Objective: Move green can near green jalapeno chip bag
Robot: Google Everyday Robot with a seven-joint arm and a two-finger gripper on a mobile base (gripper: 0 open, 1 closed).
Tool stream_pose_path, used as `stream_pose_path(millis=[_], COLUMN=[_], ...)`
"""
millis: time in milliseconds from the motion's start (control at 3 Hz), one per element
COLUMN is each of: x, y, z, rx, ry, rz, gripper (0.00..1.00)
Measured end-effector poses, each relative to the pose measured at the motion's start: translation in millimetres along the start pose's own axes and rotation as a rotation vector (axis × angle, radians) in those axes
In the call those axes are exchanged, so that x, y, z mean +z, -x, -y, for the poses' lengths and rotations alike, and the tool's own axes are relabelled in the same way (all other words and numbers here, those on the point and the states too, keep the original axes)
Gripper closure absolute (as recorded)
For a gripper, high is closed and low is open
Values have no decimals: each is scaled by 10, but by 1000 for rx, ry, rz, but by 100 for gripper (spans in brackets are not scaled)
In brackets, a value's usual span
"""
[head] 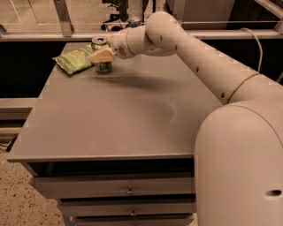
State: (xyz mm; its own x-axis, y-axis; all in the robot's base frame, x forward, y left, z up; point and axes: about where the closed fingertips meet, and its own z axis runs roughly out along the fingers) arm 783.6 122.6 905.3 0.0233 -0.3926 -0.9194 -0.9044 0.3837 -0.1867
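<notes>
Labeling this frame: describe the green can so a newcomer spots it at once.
Start at the grey table, far left corner. Beside the flat light-green chip bag stands the green can, with the gripper at its side. It is the only upright, silver-topped cylinder on the table.

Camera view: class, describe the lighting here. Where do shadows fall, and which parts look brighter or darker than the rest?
Camera view: dim, warm light. The arm throws a soft shadow on the grey table beside the green can, where the gripper sits, next to the green jalapeno chip bag. Camera view: the drawers lie in shade; the floor beyond the table is brighter.
</notes>
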Motion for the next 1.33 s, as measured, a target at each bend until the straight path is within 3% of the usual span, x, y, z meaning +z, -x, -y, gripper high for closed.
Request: stream_pose_path(millis=[333,667,1000,1333], x=[-16,-116,-653,-1387], y=[38,139,179,143], z=[-56,-204,-276,-374], rx=[-1,-14,-90,-178], ry=[16,48,47,37], rz=[26,63,97,132], gripper=[0,0,0,0])
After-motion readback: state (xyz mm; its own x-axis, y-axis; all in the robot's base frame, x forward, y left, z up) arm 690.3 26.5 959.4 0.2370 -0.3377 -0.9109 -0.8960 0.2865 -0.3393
